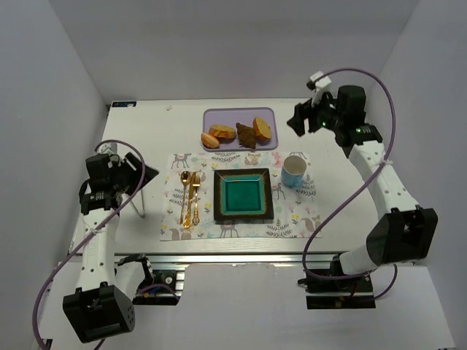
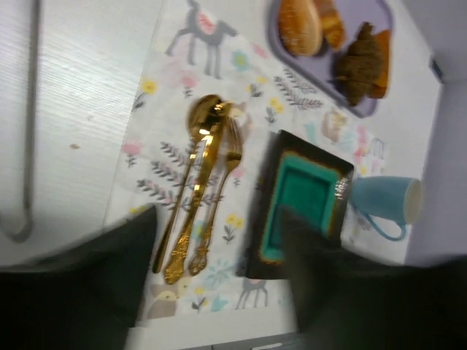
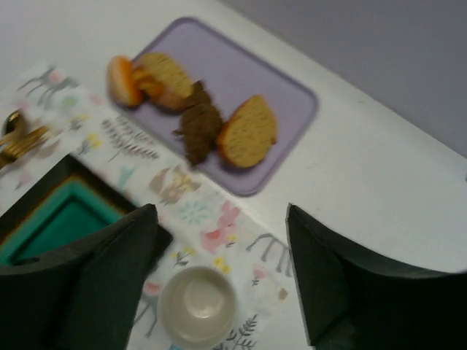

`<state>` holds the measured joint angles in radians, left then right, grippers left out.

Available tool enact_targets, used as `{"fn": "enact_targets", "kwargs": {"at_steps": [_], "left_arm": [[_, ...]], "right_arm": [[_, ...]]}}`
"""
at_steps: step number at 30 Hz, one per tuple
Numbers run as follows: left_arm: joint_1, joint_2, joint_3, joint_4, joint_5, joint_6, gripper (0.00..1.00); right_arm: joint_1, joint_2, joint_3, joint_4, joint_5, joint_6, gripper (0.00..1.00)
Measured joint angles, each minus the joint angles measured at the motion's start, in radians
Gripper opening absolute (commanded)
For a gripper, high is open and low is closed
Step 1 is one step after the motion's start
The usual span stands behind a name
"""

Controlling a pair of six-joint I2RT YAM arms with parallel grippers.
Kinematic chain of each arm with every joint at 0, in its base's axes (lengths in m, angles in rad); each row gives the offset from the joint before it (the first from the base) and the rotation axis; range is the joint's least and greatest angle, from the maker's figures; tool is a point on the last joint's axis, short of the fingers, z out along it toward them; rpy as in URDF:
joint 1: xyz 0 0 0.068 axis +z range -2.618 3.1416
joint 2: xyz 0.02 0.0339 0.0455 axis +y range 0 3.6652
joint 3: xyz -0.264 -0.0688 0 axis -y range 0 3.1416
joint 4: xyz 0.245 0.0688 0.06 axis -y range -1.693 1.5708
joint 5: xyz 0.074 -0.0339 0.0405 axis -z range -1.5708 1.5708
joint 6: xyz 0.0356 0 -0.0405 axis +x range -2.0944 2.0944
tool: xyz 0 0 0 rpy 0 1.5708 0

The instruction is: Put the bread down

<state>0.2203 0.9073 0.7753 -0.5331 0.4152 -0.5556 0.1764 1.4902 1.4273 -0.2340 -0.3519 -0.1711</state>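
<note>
Bread (image 1: 246,135): 1 piece, dark brown, rough crust, elongated. It lies near the middle of the lavender tray (image 1: 233,117), toward its near edge.

Orange-golden slices: 2. One (image 1: 262,128) is at 3 o'clock of the bread, touching it. The other (image 1: 222,132) is at 9 o'clock.

Golden roll (image 1: 210,140): 1, at the tray's 9 o'clock end, against the second slice.

Patterned placemat (image 1: 175,219): 1, just beside the tray at 6 o'clock.

Square plate (image 1: 244,197): 1, dark rim, teal centre, in the middle of the placemat.

Light blue cup (image 1: 292,171): 1, at 2 o'clock of the plate.

Gold cutlery (image 1: 190,197): 3 pieces, including a spoon and a fork, at 9 o'clock of the plate.

Right gripper (image 3: 219,277): fingers spread wide, holding nothing, above the table at 3 o'clock of the tray.

Left gripper (image 2: 219,292): fingers spread wide, holding nothing, at 9 o'clock of the cutlery.
</note>
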Motion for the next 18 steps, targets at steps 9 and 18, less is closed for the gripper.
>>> {"fn": "enact_targets", "kwargs": {"at_steps": [9, 18], "left_arm": [[0.0, 0.119, 0.076, -0.184, -0.278, 0.107, 0.72], [0.0, 0.383, 0.197, -0.296, -0.45, 0.196, 0.9]], "right_arm": [[-0.006, -0.04, -0.141, -0.089, -0.441, -0.271, 0.69], [-0.004, -0.017, -0.149, -0.113, -0.52, -0.26, 0.8]]}}
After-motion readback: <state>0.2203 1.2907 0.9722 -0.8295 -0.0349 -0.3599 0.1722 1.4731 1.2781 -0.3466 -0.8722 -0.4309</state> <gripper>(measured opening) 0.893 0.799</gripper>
